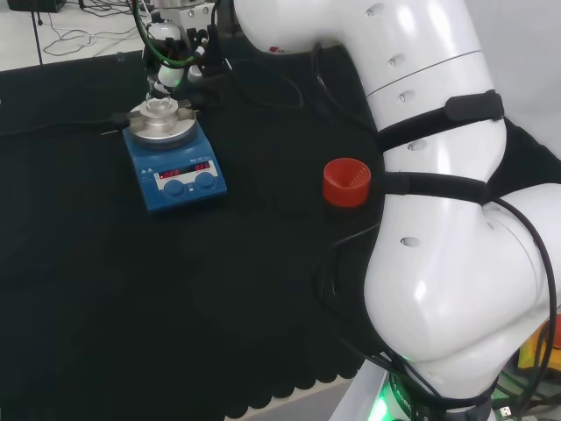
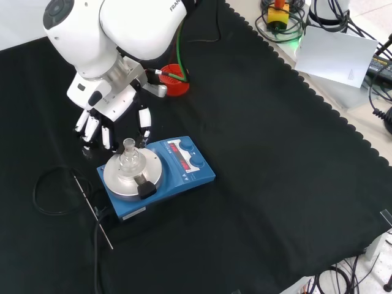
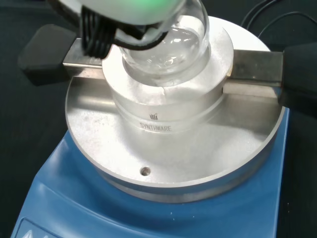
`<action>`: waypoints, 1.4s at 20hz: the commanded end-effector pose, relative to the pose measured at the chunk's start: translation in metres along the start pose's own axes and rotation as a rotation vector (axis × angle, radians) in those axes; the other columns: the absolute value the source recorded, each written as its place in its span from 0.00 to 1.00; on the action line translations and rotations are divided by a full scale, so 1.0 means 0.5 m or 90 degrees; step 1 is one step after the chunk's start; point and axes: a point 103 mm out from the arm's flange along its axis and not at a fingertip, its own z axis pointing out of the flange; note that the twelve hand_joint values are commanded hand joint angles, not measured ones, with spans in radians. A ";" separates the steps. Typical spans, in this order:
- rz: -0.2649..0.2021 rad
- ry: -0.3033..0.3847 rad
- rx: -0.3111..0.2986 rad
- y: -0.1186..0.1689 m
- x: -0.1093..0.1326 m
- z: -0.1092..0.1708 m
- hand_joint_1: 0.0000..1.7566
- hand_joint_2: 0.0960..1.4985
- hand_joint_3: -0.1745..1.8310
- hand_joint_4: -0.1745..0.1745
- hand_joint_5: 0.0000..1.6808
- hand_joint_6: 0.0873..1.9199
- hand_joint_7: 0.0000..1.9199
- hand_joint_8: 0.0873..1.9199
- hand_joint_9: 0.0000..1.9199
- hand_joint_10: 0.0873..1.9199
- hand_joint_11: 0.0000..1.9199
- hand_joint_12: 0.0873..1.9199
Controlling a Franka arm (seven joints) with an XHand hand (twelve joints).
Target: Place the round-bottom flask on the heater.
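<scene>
A clear round-bottom flask [image 2: 128,158] sits upright in the metal block on the blue heater [image 2: 177,177], its neck pointing up. The wrist view shows the flask's bulb [image 3: 166,47] resting in the block's round cup on the silver plate [image 3: 148,153]. My hand [image 2: 107,119] hovers just behind the flask in the front view, fingers straight and hanging down, apart from the glass. In the head view the hand [image 1: 166,66] is just beyond the heater [image 1: 175,162] and the flask [image 1: 160,109].
A red ribbed ring stand [image 1: 346,181] sits on the cloth to the right of the heater in the head view. Black cables [image 2: 55,190] and a thin metal rod [image 2: 95,211] lie beside the heater. The cloth's scalloped edge [image 2: 318,101] runs along the right.
</scene>
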 end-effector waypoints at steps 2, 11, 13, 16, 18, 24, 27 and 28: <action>-0.002 0.018 0.005 -0.001 -0.003 0.004 0.60 0.53 0.34 0.98 0.62 0.50 0.12 0.32 0.26 0.31 0.12 0.70; -0.010 0.017 0.014 0.000 0.009 0.004 0.52 0.40 0.41 0.37 0.46 0.41 0.08 0.31 0.22 0.32 0.08 0.71; -0.010 0.017 0.012 -0.004 0.010 0.003 0.52 0.40 0.41 0.37 0.45 0.41 0.08 0.31 0.22 0.32 0.08 0.71; -0.004 0.016 0.001 -0.019 0.007 -0.007 0.52 0.40 0.41 0.38 0.43 0.40 0.08 0.31 0.21 0.32 0.08 0.71; 0.001 0.014 -0.009 -0.034 0.005 -0.021 0.52 0.39 0.41 0.39 0.40 0.40 0.07 0.31 0.21 0.32 0.07 0.71; 0.023 0.006 -0.045 -0.104 0.011 -0.068 0.52 0.39 0.42 0.41 0.36 0.39 0.07 0.31 0.21 0.32 0.07 0.71; 0.032 0.004 -0.056 -0.142 0.022 -0.081 0.51 0.39 0.42 0.41 0.36 0.39 0.07 0.31 0.21 0.32 0.07 0.71; 0.035 0.004 -0.059 -0.153 0.026 -0.082 0.51 0.39 0.42 0.41 0.35 0.39 0.07 0.31 0.21 0.32 0.07 0.71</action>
